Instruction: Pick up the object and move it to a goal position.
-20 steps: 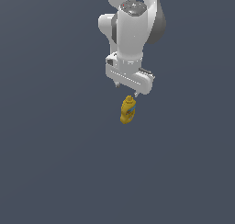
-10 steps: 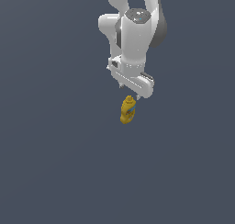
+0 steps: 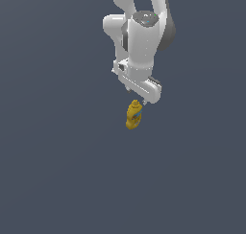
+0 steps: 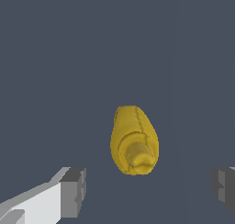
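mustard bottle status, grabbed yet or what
Gripper open, jaws wide either side of the bottle, no contact. Mustard bottle not grabbed, nozzle end facing the wrist camera. Nothing in the way.

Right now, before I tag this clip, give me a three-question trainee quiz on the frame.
1. True or false: the pincer is shut on the yellow bottle.
2. In the wrist view, which end of the bottle faces the camera: A) nozzle cap, B) flat base?
3. Fill in: in the exterior view the bottle sits directly ____ the arm's hand.

Key: 1 false, its fingers stand wide apart, clear of the bottle; 2 A; 3 below.
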{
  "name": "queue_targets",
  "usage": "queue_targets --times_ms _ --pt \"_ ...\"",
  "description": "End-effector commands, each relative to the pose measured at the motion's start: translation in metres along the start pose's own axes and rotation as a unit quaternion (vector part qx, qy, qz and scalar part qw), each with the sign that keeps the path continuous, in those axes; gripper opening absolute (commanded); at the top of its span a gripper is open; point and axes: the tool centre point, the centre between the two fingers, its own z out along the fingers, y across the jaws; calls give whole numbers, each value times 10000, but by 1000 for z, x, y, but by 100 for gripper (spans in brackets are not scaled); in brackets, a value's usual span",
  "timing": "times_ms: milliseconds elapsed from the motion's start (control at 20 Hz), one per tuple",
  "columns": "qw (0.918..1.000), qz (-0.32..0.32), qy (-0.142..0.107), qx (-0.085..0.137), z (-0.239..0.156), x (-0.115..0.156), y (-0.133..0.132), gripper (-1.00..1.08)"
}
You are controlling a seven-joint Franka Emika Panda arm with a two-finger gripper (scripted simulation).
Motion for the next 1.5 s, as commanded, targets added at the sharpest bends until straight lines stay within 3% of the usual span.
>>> queue_targets --times_ms 0,800,850,1450 --pt "10000 0 -1 -1 2 0 0 100" --pt "10000 20 -1 0 50 0 0 100" --pt "10000 20 -1 0 50 0 0 -100" --pt "10000 19 1 3 48 -1 0 -100"
